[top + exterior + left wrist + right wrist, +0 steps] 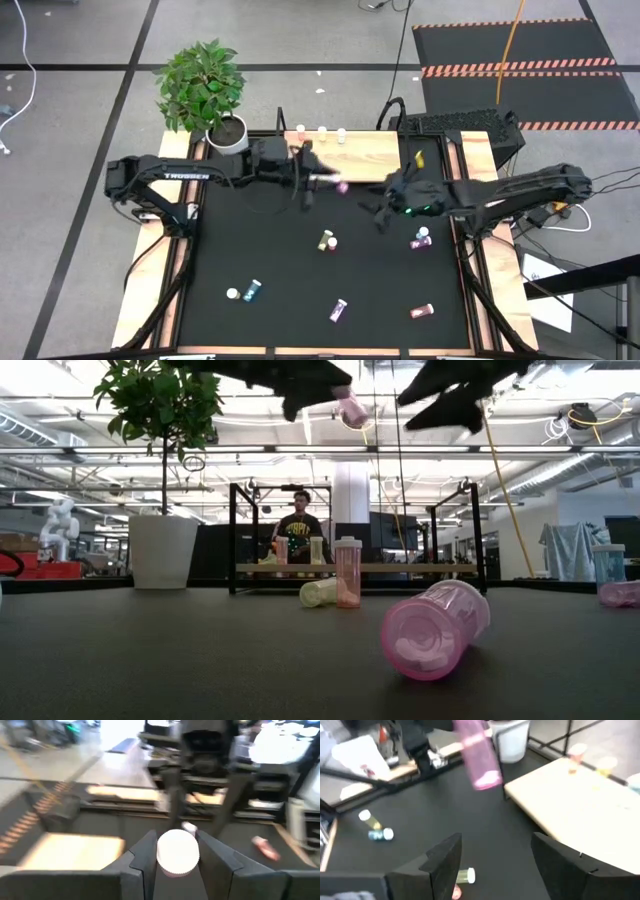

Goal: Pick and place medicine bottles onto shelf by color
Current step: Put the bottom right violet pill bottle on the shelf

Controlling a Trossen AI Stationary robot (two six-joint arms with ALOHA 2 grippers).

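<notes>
My left gripper [322, 181] is high above the table, just in front of the tan shelf [370, 156], shut on a pink medicine bottle [341, 185]. The bottle also shows in the low view [350, 408] and in the right wrist view [477, 755]. My right gripper [381, 208] is open and empty, a little to the right of the left gripper and also raised. Three bottles [322, 131] stand on the shelf's far edge. Several more bottles lie on the black table: yellow [327, 240], purple [420, 238], teal [250, 291], purple-pink [338, 310] and pink [422, 311]. My left gripper pinches the pink bottle between its two fingers, with the white cap [178, 851] sitting between them and facing the wrist. The bottle lies along the fingers, and its pink body [479, 762] sticks out past the fingertips. It is lifted clear of the table and the shelf.
A white pot with a green plant [228, 134] stands at the shelf's left end. The shelf's black frame posts [232, 535] rise at its ends. A person [298, 530] sits behind the table. The two grippers are close together above the table's middle.
</notes>
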